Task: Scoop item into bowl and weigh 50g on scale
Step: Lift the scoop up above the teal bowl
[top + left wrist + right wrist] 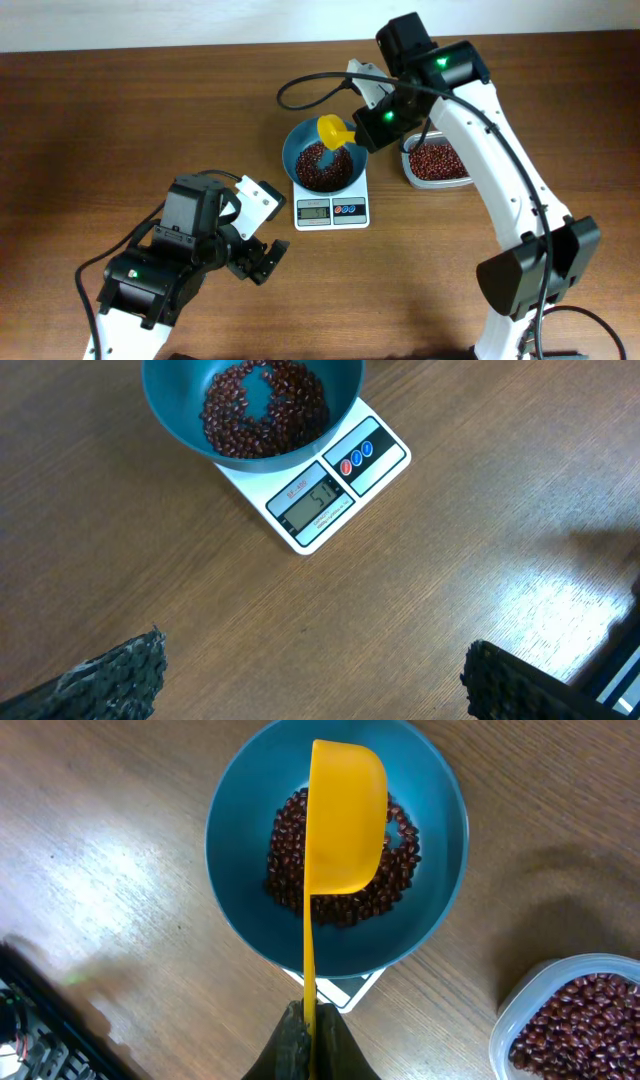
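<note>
The teal bowl [324,163] stands on the white scale [332,210] and holds a layer of dark red-brown beans [345,865]. My right gripper [311,1025] is shut on the thin handle of a yellow scoop [345,815], whose cup hangs turned over above the beans. In the overhead view the yellow scoop [334,131] sits over the bowl's far rim, held by the right gripper [362,132]. My left gripper [262,258] is open over bare table, near the scale's front left. The left wrist view shows the bowl [253,410], the scale's display [315,500] and open fingertips [130,670].
A clear plastic tub [436,163] with more beans stands right of the scale, also visible as the tub [570,1020] at the lower right of the right wrist view. A black cable [310,85] loops behind the bowl. The right arm's white links run down the right side.
</note>
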Action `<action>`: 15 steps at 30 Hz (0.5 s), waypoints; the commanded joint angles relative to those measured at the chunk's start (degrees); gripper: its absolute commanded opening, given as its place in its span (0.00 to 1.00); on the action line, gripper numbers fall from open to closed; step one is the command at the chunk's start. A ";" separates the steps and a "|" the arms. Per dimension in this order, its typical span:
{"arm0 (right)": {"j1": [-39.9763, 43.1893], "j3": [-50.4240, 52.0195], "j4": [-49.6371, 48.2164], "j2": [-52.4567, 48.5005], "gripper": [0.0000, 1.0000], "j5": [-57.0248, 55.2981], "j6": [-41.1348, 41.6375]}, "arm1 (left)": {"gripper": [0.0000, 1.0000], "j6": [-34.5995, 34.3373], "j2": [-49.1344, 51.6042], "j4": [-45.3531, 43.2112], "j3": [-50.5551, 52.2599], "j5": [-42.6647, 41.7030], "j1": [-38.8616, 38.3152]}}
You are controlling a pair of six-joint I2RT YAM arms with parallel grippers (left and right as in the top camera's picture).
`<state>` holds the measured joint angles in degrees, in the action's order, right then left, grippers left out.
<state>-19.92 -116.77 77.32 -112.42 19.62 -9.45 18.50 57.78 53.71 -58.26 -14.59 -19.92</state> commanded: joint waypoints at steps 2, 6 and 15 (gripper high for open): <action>0.17 -0.52 -0.81 2.01 0.04 -0.11 -0.90 | 0.99 1.09 0.02 -0.09 -0.13 -0.83 -0.17; -0.85 -0.50 -1.07 0.28 0.04 -4.04 -1.27 | 0.99 1.09 0.02 -0.09 -0.13 -0.83 -0.17; -4.39 -0.50 -1.64 -2.10 0.04 -14.62 -5.42 | 0.99 1.09 0.02 -0.09 -0.13 -0.83 -0.17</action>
<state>-23.09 -116.77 76.18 -112.88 9.52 -12.86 18.52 57.78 53.71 -58.26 -14.59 -19.92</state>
